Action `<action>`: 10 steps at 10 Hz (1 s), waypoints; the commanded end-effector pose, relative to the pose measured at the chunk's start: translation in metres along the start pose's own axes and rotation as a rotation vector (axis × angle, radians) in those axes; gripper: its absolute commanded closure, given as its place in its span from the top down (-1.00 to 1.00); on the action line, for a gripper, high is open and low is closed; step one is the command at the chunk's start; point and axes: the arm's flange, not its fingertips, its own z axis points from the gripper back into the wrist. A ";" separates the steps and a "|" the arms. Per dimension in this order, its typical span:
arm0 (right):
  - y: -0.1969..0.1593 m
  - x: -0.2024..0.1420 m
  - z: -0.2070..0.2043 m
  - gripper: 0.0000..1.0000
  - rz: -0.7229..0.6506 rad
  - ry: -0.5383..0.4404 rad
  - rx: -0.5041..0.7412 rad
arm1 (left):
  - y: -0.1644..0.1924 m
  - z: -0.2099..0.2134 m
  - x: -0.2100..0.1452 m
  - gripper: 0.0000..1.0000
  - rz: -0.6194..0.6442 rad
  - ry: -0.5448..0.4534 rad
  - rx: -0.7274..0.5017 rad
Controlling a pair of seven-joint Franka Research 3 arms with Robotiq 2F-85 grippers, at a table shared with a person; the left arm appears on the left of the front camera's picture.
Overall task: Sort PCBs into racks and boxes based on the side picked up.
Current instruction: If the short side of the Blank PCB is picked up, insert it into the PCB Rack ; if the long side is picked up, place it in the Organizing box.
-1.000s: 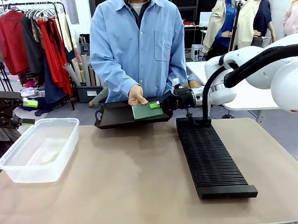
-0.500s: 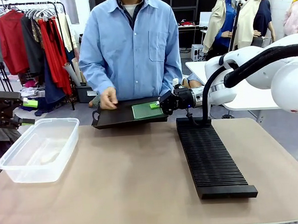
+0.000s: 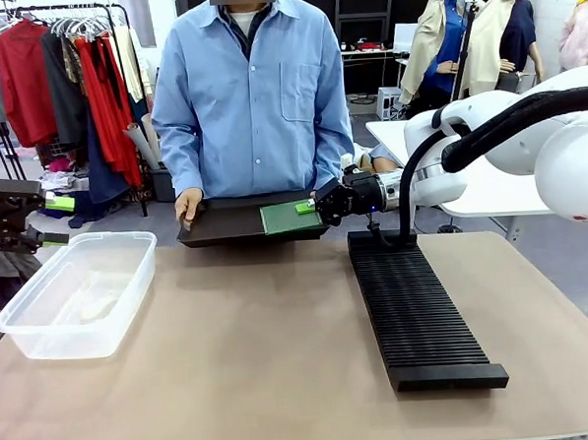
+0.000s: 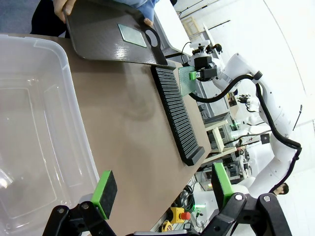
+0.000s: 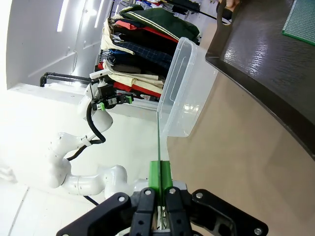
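PCB, green face up, sits clamped by one edge in the right gripper, near the far end of the black slotted rack and beside the black tray held by the person's hand. The left gripper hangs spread wide above the clear tub.

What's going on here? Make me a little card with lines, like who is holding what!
Right gripper: shut on the held PCB, near the far end of the rack
Left gripper: open, holding nothing, close to the clear tub
Person: a hand holds the black tray up by its end
On the tray: the other PCB, green side up
Rack: slots look empty
Tub: looks empty
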 end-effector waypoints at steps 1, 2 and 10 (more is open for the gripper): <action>0.001 0.000 -0.002 -1.00 0.000 -0.002 0.001 | -0.001 0.001 0.000 1.00 -0.003 0.001 -0.005; 0.001 0.000 -0.002 -1.00 0.000 -0.002 0.001 | -0.001 0.001 0.000 1.00 -0.003 0.001 -0.005; 0.001 0.000 -0.002 -1.00 0.000 -0.002 0.001 | -0.001 0.001 0.000 1.00 -0.003 0.001 -0.005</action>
